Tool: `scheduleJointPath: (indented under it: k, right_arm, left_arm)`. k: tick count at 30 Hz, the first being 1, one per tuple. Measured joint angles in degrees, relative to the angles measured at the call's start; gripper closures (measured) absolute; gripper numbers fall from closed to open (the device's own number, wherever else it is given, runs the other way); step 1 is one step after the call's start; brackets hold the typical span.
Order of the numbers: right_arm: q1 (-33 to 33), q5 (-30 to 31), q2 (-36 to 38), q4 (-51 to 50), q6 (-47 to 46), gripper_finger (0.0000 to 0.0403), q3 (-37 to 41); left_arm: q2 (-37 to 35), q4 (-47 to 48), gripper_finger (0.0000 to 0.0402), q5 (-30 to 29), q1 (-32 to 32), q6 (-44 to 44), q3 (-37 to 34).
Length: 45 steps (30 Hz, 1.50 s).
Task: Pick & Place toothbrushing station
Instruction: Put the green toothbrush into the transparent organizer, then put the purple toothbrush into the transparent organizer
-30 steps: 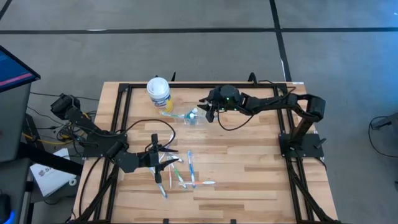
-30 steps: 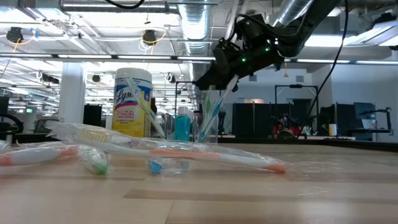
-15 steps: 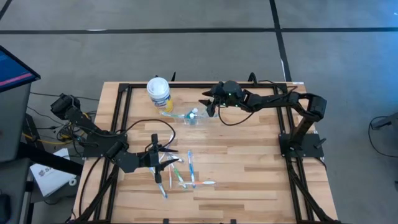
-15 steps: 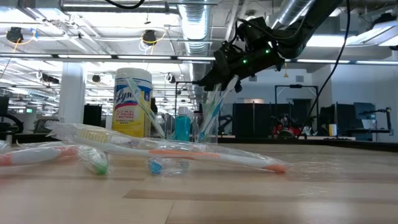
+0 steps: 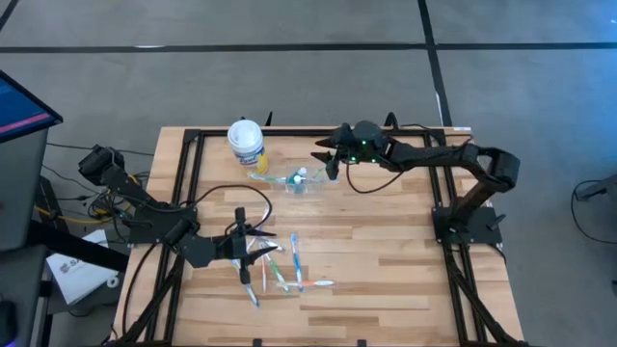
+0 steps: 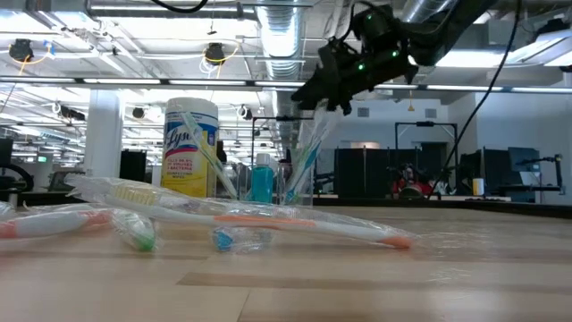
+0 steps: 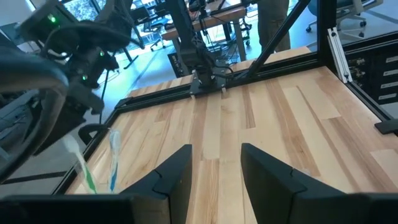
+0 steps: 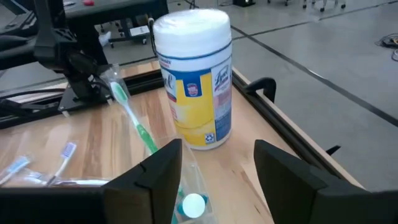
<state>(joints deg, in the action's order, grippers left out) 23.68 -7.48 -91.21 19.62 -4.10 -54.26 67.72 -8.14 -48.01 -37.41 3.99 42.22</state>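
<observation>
Toothbrushes are split between two places: a few already stand in the clear cup at about 12 o'clock on the table, and a loose cluster lies flat at about 7 o'clock, some in clear wrappers. In the low view the green-handled toothbrush and a white one lean out of the cup, with the blue tube just beside them; from above its white cap shows at the cup.

My right gripper hovers just above and at the cup's 1 o'clock side, fingers spread and holding nothing; its wrist view looks down past the open fingers onto the cup and the green toothbrush. My left gripper hovers well up at the 12 o'clock edge of the loose cluster, fingers spread too, nothing between them.

The yellow wipes canister stands at the cup's 10 o'clock, near but apart, and is no part of the job.

I judge the work partly done: the cup is stocked with a few toothbrushes and the tube, while roughly half a dozen toothbrushes on the table are left to carry over.
</observation>
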Motion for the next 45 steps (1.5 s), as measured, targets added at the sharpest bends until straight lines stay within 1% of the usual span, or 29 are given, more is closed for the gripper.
scheduleJointPath:
  k: [6, 10, 14, 21, 31, 37, 40, 43, 45]
  right_arm:
    - [-0.9, 0.0, 3.5, -4.6, 0.1, 0.021, 0.0]
    - [-2.3, 0.0, 5.0, -5.4, 0.2, 0.0214, 0.0]
    - [-4.4, 0.0, 7.2, -6.2, 1.2, 0.0213, 0.0]
    - [-9.5, 0.0, 10.8, -10.6, 1.7, 0.0219, 0.0]
    - [-18.3, 0.0, 10.3, -16.0, 2.7, 0.0227, 0.0]
    - [-23.5, 0.0, 10.4, -16.3, 2.6, 0.0227, 0.0]
    - [-25.6, 0.0, 10.4, -17.2, 2.6, 0.023, 0.0]
    - [-27.3, 0.0, 10.4, -18.5, 2.6, 0.0233, 0.0]
    - [-28.4, 0.0, 10.4, -19.5, 2.6, 0.0236, 0.0]
  left_arm:
    - [0.0, 0.0, 0.0271, 0.0, 0.0, 0.0, 0.0]
    - [0.0, 0.0, 0.0271, 0.1, 0.0, 0.0, 0.0]
    - [0.0, 0.0, 0.0271, 0.1, 0.0, 0.0, 0.0]
    - [0.0, 0.0, 0.0271, 0.5, 0.0, 0.0, 0.0]
    - [0.0, 0.0, 0.0271, 0.5, 0.0, -0.4, 0.0]
    - [0.0, 0.2, 0.0271, 0.6, 0.0, -0.4, 0.0]
    - [0.0, 0.4, 0.0271, 2.3, 0.0, -0.4, 0.0]
    - [0.0, 3.2, 0.0271, 4.0, 0.0, -1.1, 0.0]
    - [0.0, 6.1, 0.0271, 4.0, 0.0, -3.4, 0.0]
